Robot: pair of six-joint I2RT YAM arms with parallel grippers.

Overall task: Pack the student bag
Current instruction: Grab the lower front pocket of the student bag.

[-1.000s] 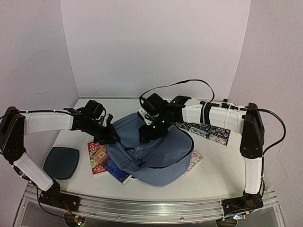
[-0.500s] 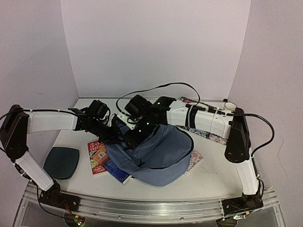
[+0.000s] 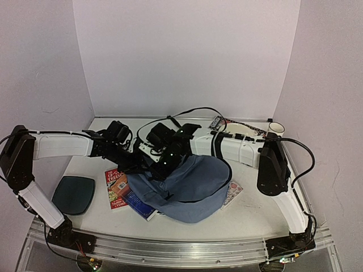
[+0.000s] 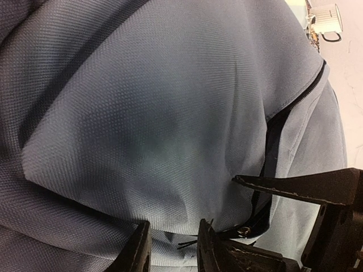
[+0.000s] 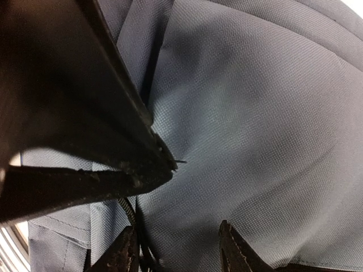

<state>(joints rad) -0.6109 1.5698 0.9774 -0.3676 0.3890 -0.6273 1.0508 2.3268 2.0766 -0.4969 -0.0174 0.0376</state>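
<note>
The student bag [image 3: 193, 190] lies slumped in the middle of the counter [image 3: 249, 218], and both arms meet at its upper left edge. It is on its side, soft and collapsed, so from where I stand no mouth shows for anything to go in. That seems to be why both arms are on it.

The left claw [image 4: 173, 248] has its fingers drawn close on a fold of the blue fabric just beside the black zipper [image 4: 273, 141]. I take this as a pinch that anchors the cloth. The right claw [image 5: 178, 249] reaches across from the far side and hovers over the same patch. Its fingers stand apart with fabric between them and grip nothing I can make out. One dark tip of it sits just beside the left claw's fingers, likely going for the zipper pull or the opposite lip.

A red book [image 3: 113, 184] and a blue book [image 3: 139, 205] poke out from under the bag's left side. A patterned card [image 3: 233, 191] shows at its right edge, so packing looks barely started. A dark teal pad [image 3: 74, 194] lies well apart to the left, and a white mug [image 3: 276, 127] stands in the far right corner.
</note>
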